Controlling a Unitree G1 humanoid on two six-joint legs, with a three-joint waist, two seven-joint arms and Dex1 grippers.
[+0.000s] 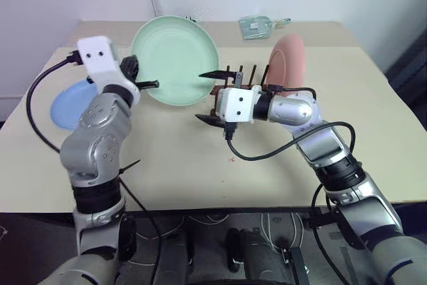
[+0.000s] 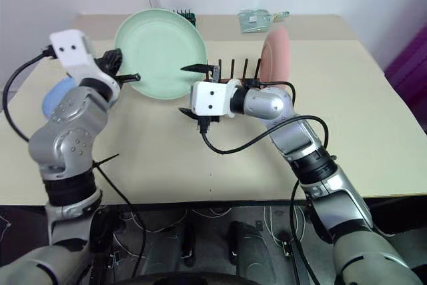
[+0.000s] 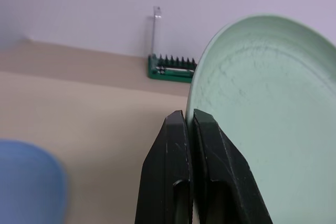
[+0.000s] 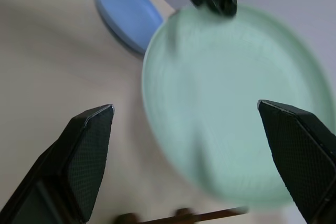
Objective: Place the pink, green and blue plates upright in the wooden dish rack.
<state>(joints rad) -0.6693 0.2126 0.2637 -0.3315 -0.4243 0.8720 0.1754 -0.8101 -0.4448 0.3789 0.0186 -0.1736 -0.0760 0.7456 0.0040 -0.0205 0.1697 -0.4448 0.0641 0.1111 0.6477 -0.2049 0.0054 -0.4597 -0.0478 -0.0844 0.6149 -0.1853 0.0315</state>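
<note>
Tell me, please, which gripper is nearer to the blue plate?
Left. The left gripper, clamping the green plate's rim, is just beside the blue plate; the right gripper is open by the rack.

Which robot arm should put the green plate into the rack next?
Probably the right, taking it over: the left gripper already pinches the green plate upright by the rim, beside the rack. The right gripper is open and empty.

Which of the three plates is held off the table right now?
The green plate: the left hand pinches its rim. The pink plate stands in the rack; the blue plate lies flat.
</note>
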